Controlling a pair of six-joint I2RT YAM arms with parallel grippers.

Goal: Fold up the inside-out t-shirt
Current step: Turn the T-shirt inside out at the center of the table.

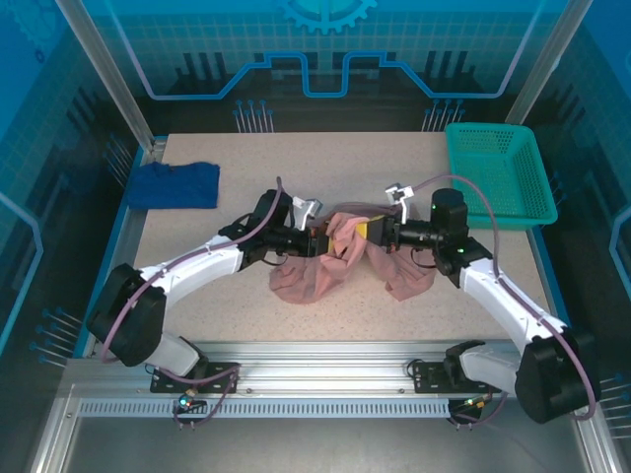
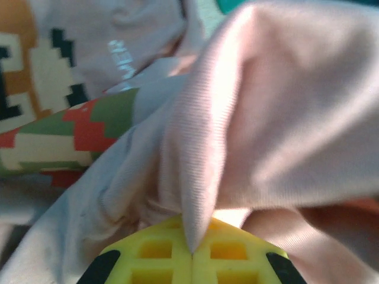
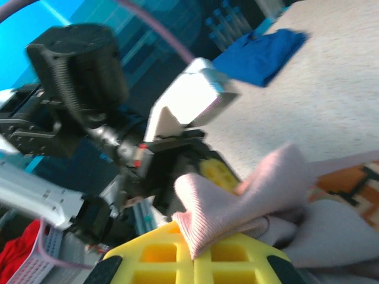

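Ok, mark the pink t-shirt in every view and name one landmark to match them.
Top external: t-shirt bunched at the middle of the table.
Left wrist: t-shirt across the picture, a fold pinched in the left gripper at bottom centre.
Right wrist: t-shirt lower right, a fold pinched in the right gripper.
Landmark: dark blue cloth, far-left corner from above; upper right in the right wrist view.

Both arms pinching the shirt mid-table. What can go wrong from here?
1. The left gripper and right gripper each pinch just a thin ridge of the t-shirt; it may slip out when pulled.
2. The grippers face each other closely and might collide.
3. The t-shirt is bunched, so a fold may come out crooked.
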